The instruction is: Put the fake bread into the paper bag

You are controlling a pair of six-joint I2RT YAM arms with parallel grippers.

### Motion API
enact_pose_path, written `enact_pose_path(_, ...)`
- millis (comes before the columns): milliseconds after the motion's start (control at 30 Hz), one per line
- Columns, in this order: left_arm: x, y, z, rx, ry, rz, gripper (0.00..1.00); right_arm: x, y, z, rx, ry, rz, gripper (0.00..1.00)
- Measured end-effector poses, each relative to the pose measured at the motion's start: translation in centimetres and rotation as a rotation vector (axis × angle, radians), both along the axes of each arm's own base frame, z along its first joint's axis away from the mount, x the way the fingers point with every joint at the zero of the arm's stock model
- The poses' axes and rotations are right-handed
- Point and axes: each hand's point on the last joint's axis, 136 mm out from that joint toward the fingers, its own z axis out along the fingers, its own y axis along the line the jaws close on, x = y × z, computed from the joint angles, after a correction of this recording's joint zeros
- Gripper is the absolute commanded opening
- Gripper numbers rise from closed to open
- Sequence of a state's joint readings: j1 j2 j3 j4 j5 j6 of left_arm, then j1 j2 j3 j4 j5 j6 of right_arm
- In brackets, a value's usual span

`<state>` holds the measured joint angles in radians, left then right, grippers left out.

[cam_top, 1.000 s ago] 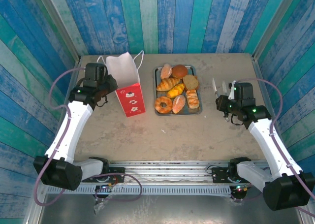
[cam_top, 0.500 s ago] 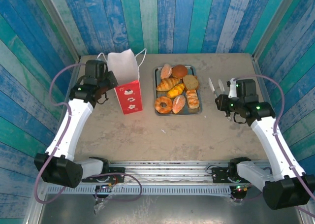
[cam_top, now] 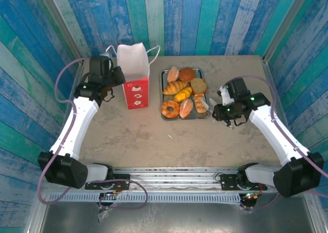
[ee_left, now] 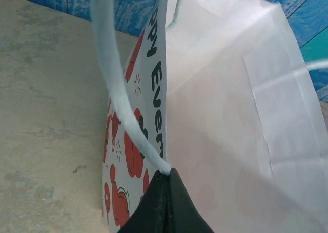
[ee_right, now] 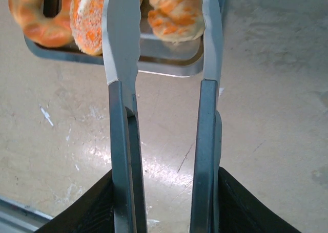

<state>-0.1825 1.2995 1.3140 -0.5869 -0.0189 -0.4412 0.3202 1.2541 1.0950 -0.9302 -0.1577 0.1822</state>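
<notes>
**Step in hand:** first pick from the tray, as judged from the layout.

- Bag (cam_top: 134,69): stands upright left of centre on the table, just beside the tray (cam_top: 179,118). The left gripper (ee_left: 167,187) is clamped fully closed on the bag's rim at the root of a cord handle (ee_left: 120,97). Recommendation: hold that rim steady and pulled outward so the mouth stays wide for the drop.
- Tongs (ee_right: 121,59): gripped by the right gripper (ee_right: 165,176), whose jaws are partly closed on the two arms. The blades stand apart, with their tips over the tray's near right corner beside a roll (ee_right: 177,10). Recommendation: set one blade on each side of that roll, lower to the tray floor, then squeeze gently. A hard squeeze may squirt the light piece out.
- Bread (cam_top: 175,87): all of it lies on the tray.

**Count:**
- Bag: one, with two handles.
- Tray: one.
- Tongs: one pair.
- Bread: eight pieces, including one croissant and one ring donut (cam_top: 169,109).
</notes>
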Motion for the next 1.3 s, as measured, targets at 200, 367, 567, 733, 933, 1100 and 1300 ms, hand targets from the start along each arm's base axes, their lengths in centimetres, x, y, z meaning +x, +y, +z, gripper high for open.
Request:
enact_pose_path(200, 0.1, -0.7, 0.2, -0.015, -0.010, -0.040, 0.00, 0.7, 1.1, -1.5, -0.039, 0.067, 0.024, 0.47)
enact_pose_path(367, 0.0, -1.1, 0.2, -0.020, -0.010, -0.067, 0.00, 1.1, 1.1, -2.1, -0.076, 0.083, 0.017, 0.48)
enact_pose_path(567, -0.3, -1.6, -1.1, -0.033, 0.021, -0.095, 0.00, 1.7, 0.6, -1.8, -0.107, 0.067, -0.003, 0.51)
enact_pose_path(733, -0.7, -2.0, -2.5, -0.044, 0.055, -0.118, 0.00, 1.8, 0.6, -2.5, -0.119, 0.088, -0.004, 0.52)
enact_pose_path(933, -0.9, -2.4, -2.8, -0.059, 0.060, -0.140, 0.00, 1.8, 1.0, -3.8, -0.134, 0.127, 0.013, 0.53)
enact_pose_path(1100, -0.9, -2.6, -2.8, -0.067, 0.060, -0.151, 0.00, 1.8, 1.3, -4.4, -0.141, 0.143, 0.019, 0.53)
enact_pose_path(1300, -1.3, -2.4, -2.7, -0.057, 0.059, -0.151, 0.00, 2.0, 1.6, -4.8, -0.140, 0.147, 0.025, 0.56)
